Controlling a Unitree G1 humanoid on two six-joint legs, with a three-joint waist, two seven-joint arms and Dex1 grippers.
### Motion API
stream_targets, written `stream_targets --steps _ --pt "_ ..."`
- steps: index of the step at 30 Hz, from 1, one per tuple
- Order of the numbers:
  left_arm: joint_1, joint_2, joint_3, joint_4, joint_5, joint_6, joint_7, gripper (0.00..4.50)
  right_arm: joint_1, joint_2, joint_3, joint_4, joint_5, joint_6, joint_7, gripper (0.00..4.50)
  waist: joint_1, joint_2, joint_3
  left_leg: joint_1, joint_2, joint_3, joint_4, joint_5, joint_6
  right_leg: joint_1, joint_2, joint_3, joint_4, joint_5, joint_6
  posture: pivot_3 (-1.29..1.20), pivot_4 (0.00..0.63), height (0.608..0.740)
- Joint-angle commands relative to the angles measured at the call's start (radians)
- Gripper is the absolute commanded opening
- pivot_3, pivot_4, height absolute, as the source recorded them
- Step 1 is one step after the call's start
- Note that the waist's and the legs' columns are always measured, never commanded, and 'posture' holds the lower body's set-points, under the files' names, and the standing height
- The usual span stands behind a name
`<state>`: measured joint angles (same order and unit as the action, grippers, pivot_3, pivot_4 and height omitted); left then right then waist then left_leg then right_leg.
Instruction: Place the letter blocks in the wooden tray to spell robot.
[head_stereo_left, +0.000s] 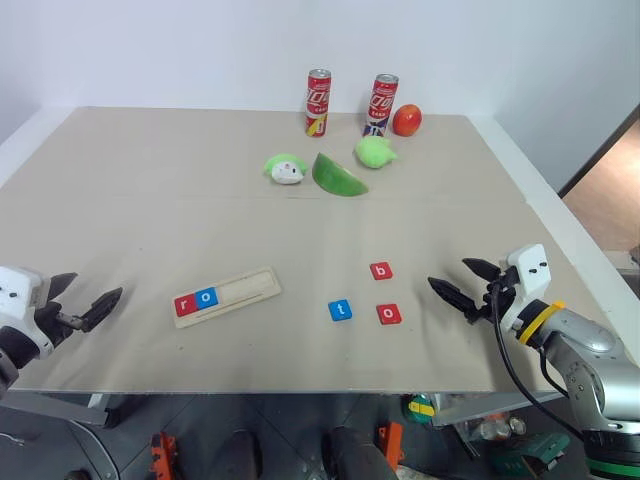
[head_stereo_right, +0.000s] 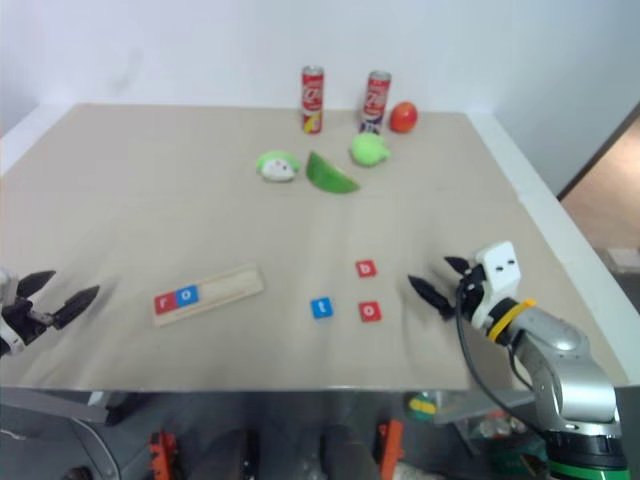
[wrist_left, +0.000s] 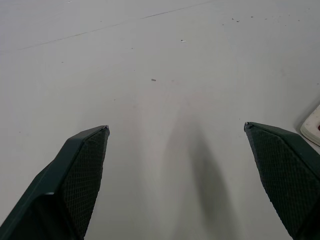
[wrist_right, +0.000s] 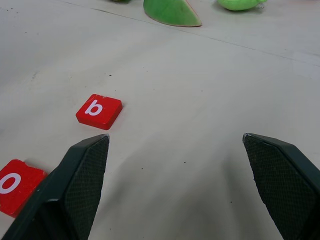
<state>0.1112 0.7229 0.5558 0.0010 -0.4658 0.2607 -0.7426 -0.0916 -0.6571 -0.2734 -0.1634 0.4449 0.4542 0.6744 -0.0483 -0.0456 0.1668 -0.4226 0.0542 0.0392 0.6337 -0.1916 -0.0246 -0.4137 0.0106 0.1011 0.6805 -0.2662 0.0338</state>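
1. Here's the table (head_stereo_left: 150, 170), a wide beige top, and the wooden tray (head_stereo_left: 228, 295) lies on it toward the robot's left, angled a little.
2. Two letter blocks already sit in the tray at its left end: a red r (head_stereo_left: 185, 305) and, touching it, a blue o (head_stereo_left: 206, 297). The tray's right-hand part is bare wood.
3. Three blocks lie loose on the table to the right of the tray: a red b (head_stereo_left: 381, 270) farthest back, a blue t (head_stereo_left: 340, 310) and a red o (head_stereo_left: 389, 314) nearer the front edge, side by side but apart.
4. The right end effector (head_stereo_left: 454, 282) hovers just beside that loose red o and b, fingers spread wide, nothing between them.
5. Over on the far left, the left end effector (head_stereo_left: 88, 297) hangs near the table's front edge, well apart from the tray, fingers also spread and empty.
6. At the back: two red cans (head_stereo_left: 318, 102), a red round fruit (head_stereo_left: 407, 120) beside the right-hand can, and three green toy pieces (head_stereo_left: 338, 175) in front of them.
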Motion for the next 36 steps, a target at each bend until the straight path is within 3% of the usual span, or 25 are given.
stream_targets --steps 1,15,21,29,36 --pt "-0.025 0.005 0.001 0.002 0.008 -0.035 -0.001 4.5 -0.016 -0.026 -0.014 -0.004 0.004 -0.002 0.019 4.41 0.0 0.0 0.0 0.0 0.0 0.0 0.0 0.0 0.0 0.0 0.0 0.0 0.0 0.0 0.0 0.0 0.15 0.74" --pt "-0.097 0.017 -0.063 -0.049 -0.019 -0.005 -0.048 4.5 -0.052 -0.027 -0.018 -0.001 0.034 0.026 0.054 4.41 0.0 0.0 0.0 0.0 0.0 0.0 0.0 0.0 0.0 0.0 0.001 0.0 0.0 0.003 0.004 0.0 0.15 0.74" --pt "-0.171 0.117 -0.227 -0.188 -0.073 0.101 -0.232 4.5 -0.183 -0.04 0.087 -0.019 0.099 0.064 0.216 4.41 0.0 0.0 0.0 0.0 0.0 0.001 0.001 0.0 0.001 0.001 0.001 0.0 0.0 0.003 0.002 0.0 0.15 0.74" --pt "-0.313 0.172 -0.449 -0.05 0.072 0.027 -0.381 4.5 -0.309 -0.024 0.275 0.047 0.046 -0.005 0.398 4.41 -0.001 0.002 0.001 -0.002 -0.001 0.0 -0.001 0.0 0.001 -0.002 0.002 -0.001 0.0 0.002 0.004 0.0 0.15 0.74" --pt "-0.47 0.125 -0.56 0.098 0.149 -0.019 -0.433 4.5 -0.437 0.04 0.361 0.168 -0.031 -0.094 0.437 4.41 0.001 0.002 0.001 -0.004 -0.002 -0.001 0.001 0.0 0.001 -0.003 0.003 -0.002 0.001 0.003 0.004 0.0 0.15 0.74"
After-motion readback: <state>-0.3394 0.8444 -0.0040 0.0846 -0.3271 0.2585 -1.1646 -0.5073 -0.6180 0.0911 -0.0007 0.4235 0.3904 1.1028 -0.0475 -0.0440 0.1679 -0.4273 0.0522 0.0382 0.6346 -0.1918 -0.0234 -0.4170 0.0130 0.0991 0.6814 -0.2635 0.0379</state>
